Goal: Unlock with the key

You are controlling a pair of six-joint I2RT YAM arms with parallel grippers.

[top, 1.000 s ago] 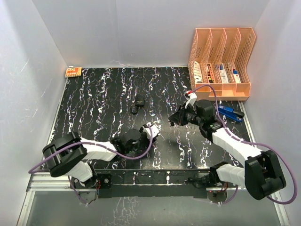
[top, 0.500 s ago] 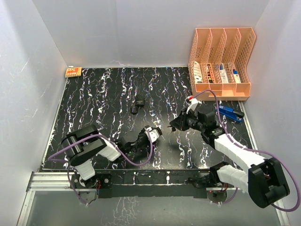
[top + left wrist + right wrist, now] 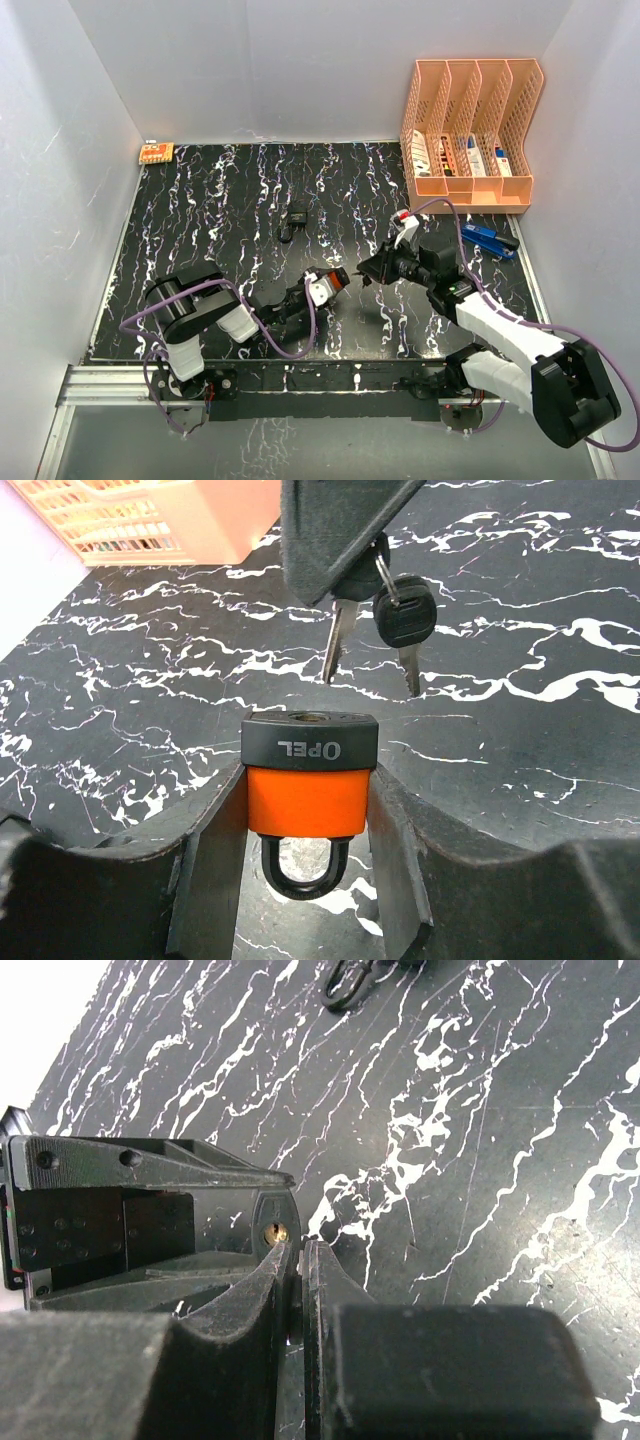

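Observation:
My left gripper is shut on an orange padlock with a black top; its shackle points back at the wrist and its keyhole end faces away. My right gripper is shut on the head of a silver key, whose blade tip hangs just short of the keyhole end. A second key with a black head dangles beside it on the ring. In the right wrist view, the brass keyhole shows just past my closed fingertips. The key is hidden between them there.
An orange file organizer stands at the back right, with a blue tool lying in front of it. A small black object lies mid-table. A small orange item sits at the back left corner.
My left gripper with the padlock has swung right and turned to face the right gripper. My right gripper with the key has moved nearer, closing the gap to the lock.

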